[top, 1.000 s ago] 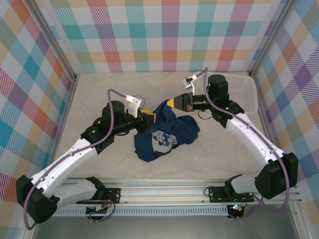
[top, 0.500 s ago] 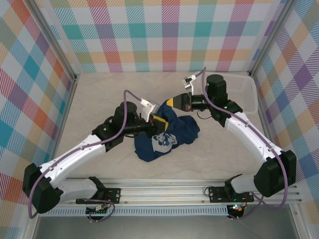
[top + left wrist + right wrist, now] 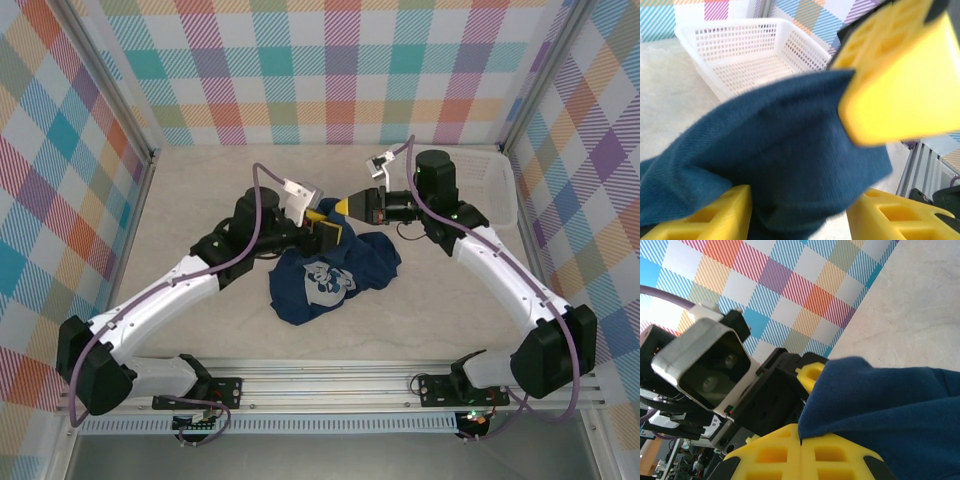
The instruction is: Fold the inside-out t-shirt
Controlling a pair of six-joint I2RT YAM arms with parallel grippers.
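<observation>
While right jaws clench the t-shirt (image 3: 365, 262), left jaws parted around it; long axis far-to-near, print (image 3: 322, 280) up

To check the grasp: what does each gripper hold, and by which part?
The right gripper pinches the t-shirt by a lifted edge of cloth. The left gripper stands open around it, clamping nothing.

At the centre of the frame the t-shirt (image 3: 335, 272) is seen bunched on the table (image 3: 200, 180) with its white print turned up, its upper edge held by the right gripper (image 3: 343, 207), the left gripper (image 3: 327, 229) being set just beside it.
</observation>
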